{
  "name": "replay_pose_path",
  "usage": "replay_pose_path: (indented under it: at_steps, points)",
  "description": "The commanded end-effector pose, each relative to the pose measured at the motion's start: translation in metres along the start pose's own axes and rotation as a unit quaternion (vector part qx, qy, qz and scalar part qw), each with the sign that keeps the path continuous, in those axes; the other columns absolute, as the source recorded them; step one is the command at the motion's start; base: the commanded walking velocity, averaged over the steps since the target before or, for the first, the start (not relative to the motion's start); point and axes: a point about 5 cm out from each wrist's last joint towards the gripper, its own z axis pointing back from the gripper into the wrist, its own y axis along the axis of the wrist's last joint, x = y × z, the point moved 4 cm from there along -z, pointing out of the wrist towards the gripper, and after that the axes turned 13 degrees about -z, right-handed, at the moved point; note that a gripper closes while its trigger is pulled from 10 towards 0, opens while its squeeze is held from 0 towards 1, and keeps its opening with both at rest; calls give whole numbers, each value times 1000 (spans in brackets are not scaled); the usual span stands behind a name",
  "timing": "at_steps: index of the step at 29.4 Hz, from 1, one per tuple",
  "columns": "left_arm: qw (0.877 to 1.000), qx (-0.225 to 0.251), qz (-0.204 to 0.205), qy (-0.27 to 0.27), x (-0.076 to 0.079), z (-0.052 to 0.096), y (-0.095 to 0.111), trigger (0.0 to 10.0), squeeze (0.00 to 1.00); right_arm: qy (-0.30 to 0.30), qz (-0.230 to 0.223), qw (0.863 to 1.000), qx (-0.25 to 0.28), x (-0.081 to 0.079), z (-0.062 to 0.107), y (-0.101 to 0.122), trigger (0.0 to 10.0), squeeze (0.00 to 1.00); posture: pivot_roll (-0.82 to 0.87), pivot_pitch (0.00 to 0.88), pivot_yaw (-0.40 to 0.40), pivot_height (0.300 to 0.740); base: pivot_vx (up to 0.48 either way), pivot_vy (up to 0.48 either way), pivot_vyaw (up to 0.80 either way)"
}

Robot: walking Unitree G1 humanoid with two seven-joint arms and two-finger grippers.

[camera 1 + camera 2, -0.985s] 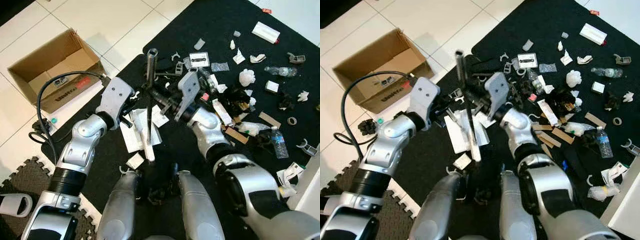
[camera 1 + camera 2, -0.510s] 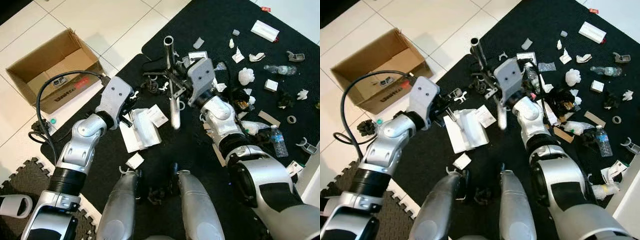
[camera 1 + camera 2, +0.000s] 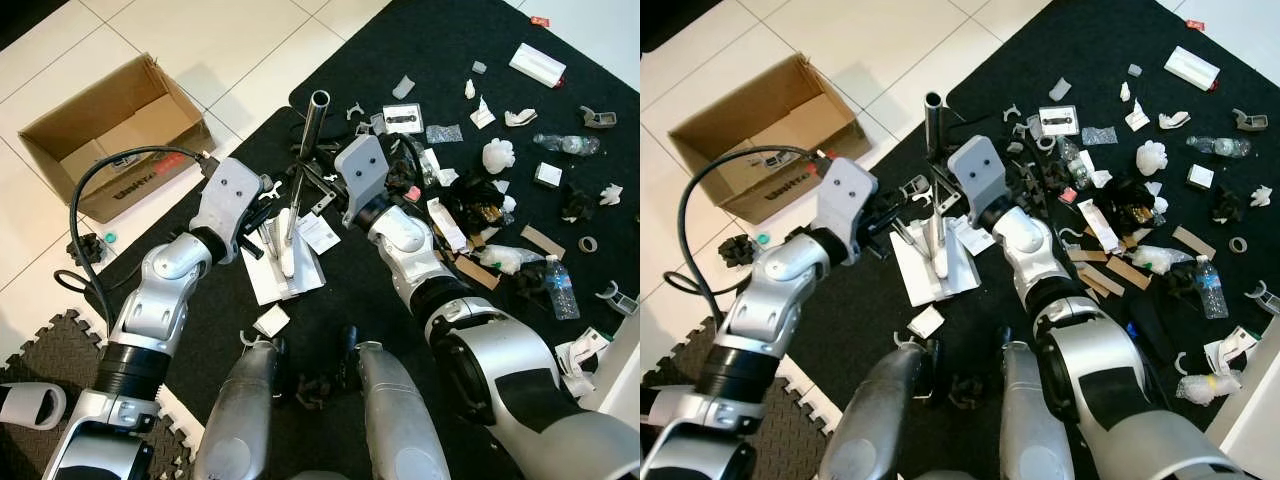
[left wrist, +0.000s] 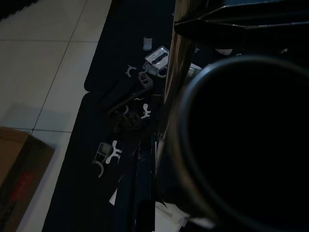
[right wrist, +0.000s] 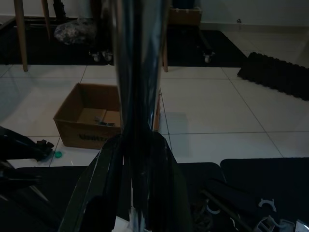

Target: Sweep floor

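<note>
We take the black mat [image 3: 400,60] as landmark. Its near-left edge runs diagonally against white floor tiles [image 3: 230,40], which give open room beyond the mat on our left. One cardboard box [image 3: 110,125] sits on those tiles, just off the mat's left edge, open side up. One black cable [image 3: 85,200] loops from our left gripper back to our left arm. Foam puzzle mat [image 3: 40,340] lies off the mat's near-left corner.

The broom handle [image 3: 305,140], a metal tube, stands tilted over the mat's left part, its pale lower end [image 3: 285,255] over white papers [image 3: 285,265] lying on the mat. Our right gripper [image 3: 322,190] is clamped round the tube; the right wrist view shows the tube running between its fingers [image 5: 106,188]. Our left gripper [image 3: 262,222] is just beside the papers at the mat's left edge; we cannot tell whether its fingers are spread or closed.

Litter crowds the mat's right half: two plastic bottles, one [image 3: 560,143] farther and one [image 3: 558,288] nearer, two white boxes [image 3: 535,65], one crumpled white wad [image 3: 495,155], several white clips and cardboard strips. The mat's near-middle strip, in front of our legs [image 3: 305,420], is mostly bare.
</note>
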Motion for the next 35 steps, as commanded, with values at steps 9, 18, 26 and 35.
replay_pose_path:
  at_steps: [9,18,26,35]
  points:
    - [996,-70,46,-42,27,5,-37,10000,0,-7,66,997,48,4,-7,24,10000,0,182,391,-39,740,0,0,0]
    - [996,-65,47,-47,30,3,-34,10000,0,24,166,986,20,-4,-4,15,10000,0,179,404,-35,740,0,0,0]
    - [995,-68,48,-45,30,6,-35,10000,0,86,218,971,-37,-22,0,-9,10000,0,188,406,-44,740,0,0,0]
    - [995,-69,51,-43,30,6,-37,10000,0,113,260,954,-96,-19,12,-31,10000,0,178,409,-47,740,0,0,0]
